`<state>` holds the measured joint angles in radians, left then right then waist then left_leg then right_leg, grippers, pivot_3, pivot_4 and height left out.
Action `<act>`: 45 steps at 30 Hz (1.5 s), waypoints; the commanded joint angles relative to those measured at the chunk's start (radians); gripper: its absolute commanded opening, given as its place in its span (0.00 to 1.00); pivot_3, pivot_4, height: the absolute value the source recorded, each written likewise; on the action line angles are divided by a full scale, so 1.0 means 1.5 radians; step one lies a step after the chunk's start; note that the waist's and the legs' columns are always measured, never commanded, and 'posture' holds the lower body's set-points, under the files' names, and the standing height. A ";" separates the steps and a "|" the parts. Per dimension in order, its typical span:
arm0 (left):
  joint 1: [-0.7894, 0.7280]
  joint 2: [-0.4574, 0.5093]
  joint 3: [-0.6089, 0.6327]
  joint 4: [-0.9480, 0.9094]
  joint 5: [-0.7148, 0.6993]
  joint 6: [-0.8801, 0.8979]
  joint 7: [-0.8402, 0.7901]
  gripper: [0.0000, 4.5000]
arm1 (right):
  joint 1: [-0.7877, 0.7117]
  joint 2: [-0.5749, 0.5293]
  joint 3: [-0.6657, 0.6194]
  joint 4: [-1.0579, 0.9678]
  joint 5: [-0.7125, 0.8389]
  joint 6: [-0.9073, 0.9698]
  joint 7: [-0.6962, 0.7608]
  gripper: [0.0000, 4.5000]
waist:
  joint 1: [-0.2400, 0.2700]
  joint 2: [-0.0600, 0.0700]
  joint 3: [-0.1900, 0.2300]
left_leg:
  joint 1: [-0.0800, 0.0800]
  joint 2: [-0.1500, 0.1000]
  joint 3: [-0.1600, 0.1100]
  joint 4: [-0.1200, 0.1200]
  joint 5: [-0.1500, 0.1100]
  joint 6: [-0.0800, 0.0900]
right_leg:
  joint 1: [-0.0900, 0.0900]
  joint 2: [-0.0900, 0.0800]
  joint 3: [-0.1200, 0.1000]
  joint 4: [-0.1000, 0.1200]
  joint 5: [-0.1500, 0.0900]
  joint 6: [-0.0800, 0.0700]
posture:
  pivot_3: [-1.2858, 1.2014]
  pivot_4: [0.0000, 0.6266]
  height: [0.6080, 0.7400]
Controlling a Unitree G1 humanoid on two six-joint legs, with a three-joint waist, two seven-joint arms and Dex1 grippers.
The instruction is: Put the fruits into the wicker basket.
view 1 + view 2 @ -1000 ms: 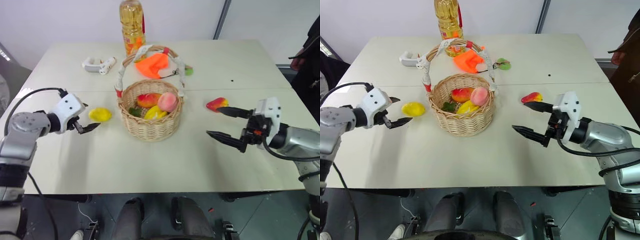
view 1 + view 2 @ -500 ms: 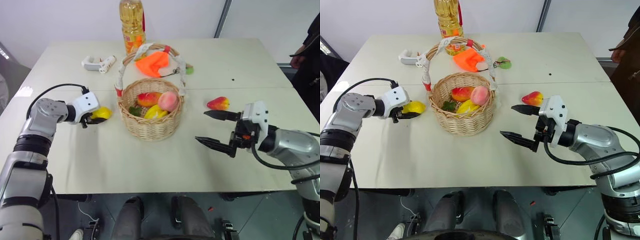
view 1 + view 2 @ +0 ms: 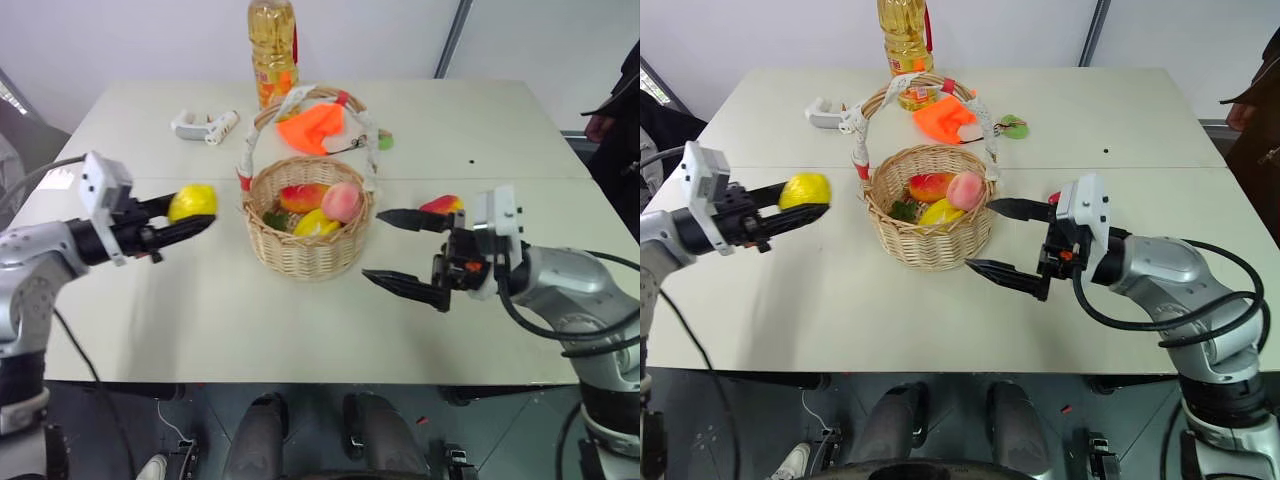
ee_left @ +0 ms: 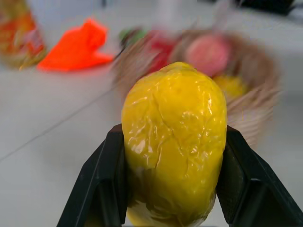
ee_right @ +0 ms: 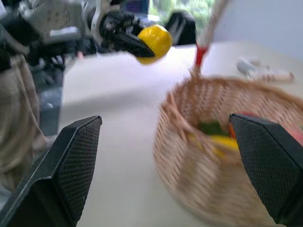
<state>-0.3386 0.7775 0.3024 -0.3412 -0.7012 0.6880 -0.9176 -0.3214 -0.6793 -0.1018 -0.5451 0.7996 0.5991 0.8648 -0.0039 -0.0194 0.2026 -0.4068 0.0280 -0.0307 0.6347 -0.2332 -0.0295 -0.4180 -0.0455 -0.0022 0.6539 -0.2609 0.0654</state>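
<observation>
My left gripper (image 3: 196,214) is shut on the yellow lemon (image 3: 193,201) and holds it above the table, just left of the wicker basket (image 3: 305,256). In the left wrist view the lemon (image 4: 174,142) sits squeezed between the black fingers (image 4: 102,189). The basket holds a red-and-yellow fruit (image 3: 303,197), a pink peach (image 3: 343,201) and a yellow one (image 3: 318,224). Right of the basket, my right gripper (image 3: 373,245) stands open and empty, pointing at the basket's side. Behind it a red-and-yellow mango (image 3: 440,205) lies on the table.
An oil bottle (image 3: 273,50), an orange cloth (image 3: 312,125), a white tool (image 3: 205,125) and a small green tag (image 3: 383,141) lie behind the basket. A person (image 3: 620,110) stands at the far right edge.
My left gripper has shut on the lemon and lifted it off the table. The right gripper, still open, has moved left toward the basket.
</observation>
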 commanded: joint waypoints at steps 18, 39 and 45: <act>-0.117 -0.200 -0.151 -0.013 0.044 -0.014 0.188 0.99 | -0.036 -0.015 0.047 0.156 -0.259 -0.095 -0.130 1.00 | -0.008 0.000 0.000 | 0.000 -0.001 0.001 0.006 -0.001 0.002 | 0.002 0.003 0.001 -0.001 0.002 0.000 | 0.52 0.24 1.00; 0.005 -0.186 -0.150 -0.141 -0.048 -0.020 0.141 0.99 | -0.269 0.055 0.062 0.721 -0.467 -0.196 -0.203 1.00 | -0.007 0.000 0.000 | 0.000 -0.001 0.002 0.007 -0.001 0.002 | 0.002 0.003 0.001 -0.001 0.003 -0.001 | 0.52 0.24 1.00; 0.005 -0.179 -0.160 -0.136 -0.043 -0.028 0.136 0.99 | -0.274 0.064 0.061 0.753 -0.472 -0.201 -0.213 1.00 | -0.007 0.000 0.000 | 0.000 -0.001 0.002 0.007 -0.001 0.002 | 0.002 0.003 0.001 -0.001 0.003 0.000 | 0.52 0.24 1.00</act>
<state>-0.3242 0.5011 0.0580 -0.5005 -0.7651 0.6684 -0.7118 -0.6973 -0.5815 0.0215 0.5935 0.0971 0.3176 0.5530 -0.0141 -0.0188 0.2026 -0.4073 0.0266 -0.0275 0.6447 -0.2348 -0.0266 -0.4148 -0.0412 -0.0001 0.6518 -0.2566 0.0646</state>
